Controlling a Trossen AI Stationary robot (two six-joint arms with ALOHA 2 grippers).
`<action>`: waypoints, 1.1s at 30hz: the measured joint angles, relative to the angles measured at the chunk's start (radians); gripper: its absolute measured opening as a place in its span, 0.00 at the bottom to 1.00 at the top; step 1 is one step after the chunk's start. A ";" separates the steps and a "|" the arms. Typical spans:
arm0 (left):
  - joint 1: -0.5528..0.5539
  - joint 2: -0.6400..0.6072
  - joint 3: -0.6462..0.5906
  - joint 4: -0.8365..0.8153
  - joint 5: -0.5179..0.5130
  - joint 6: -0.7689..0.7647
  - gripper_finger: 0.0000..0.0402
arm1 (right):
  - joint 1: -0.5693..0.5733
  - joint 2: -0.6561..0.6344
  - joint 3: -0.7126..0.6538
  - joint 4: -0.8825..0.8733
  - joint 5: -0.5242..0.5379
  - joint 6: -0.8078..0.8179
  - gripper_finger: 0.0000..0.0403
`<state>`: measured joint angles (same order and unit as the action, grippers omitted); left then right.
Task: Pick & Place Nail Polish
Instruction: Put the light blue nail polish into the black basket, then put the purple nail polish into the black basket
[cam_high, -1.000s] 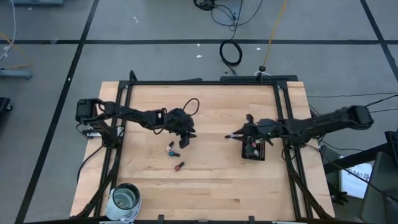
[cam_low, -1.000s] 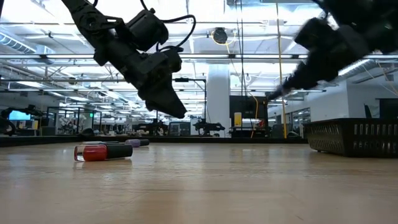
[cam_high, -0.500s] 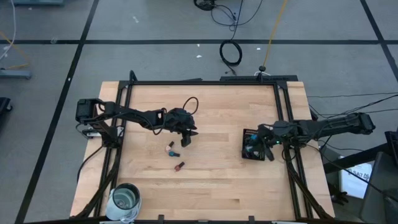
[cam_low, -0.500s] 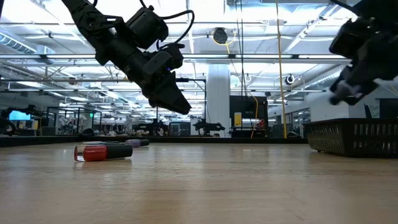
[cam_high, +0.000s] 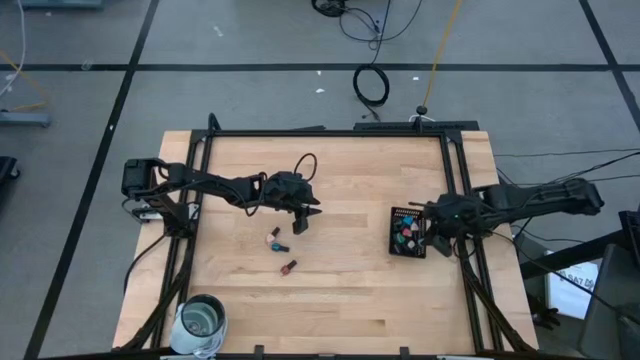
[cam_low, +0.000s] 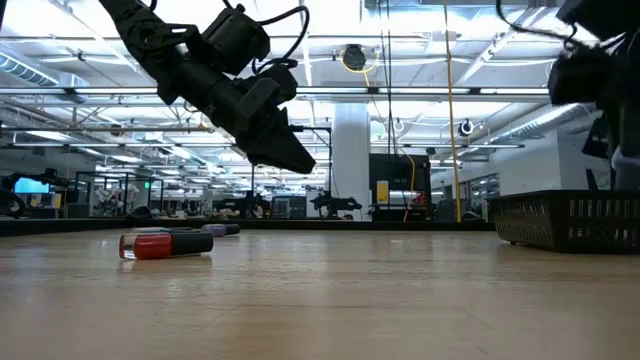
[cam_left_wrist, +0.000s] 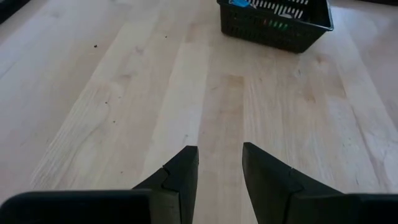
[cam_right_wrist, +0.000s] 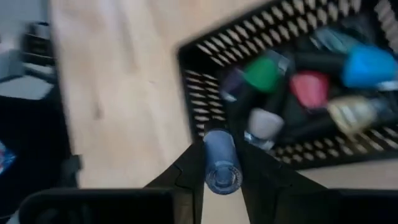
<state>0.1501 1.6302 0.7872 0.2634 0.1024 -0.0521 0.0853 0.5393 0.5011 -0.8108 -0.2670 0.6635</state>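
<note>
Left pincer (cam_left_wrist: 219, 177) (fingers slightly apart, empty) over wood table (cam_left_wrist: 112, 93), black tray (cam_left_wrist: 273, 18) beyond.

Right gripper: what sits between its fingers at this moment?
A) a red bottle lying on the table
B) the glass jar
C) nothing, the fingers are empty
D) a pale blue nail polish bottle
D: the right gripper is shut on a pale blue bottle, next to the black tray of bottles.

Overhead, table-level and two wrist cameras all share the black tray (cam_high: 407, 232).
</note>
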 joint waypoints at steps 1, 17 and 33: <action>0.000 0.000 0.000 0.000 0.000 0.002 0.31 | 0.000 0.021 0.000 -0.008 0.005 0.005 0.16; 0.002 0.000 0.000 0.000 0.000 0.062 0.31 | 0.000 0.164 0.000 0.175 0.048 0.000 0.43; 0.002 -0.035 0.006 -0.060 -0.007 -0.009 0.31 | -0.001 0.205 -0.307 1.388 0.656 -0.568 0.41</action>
<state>0.1520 1.5951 0.7928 0.2035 0.0958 -0.0611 0.0845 0.7445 0.1946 0.5774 0.3893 0.0960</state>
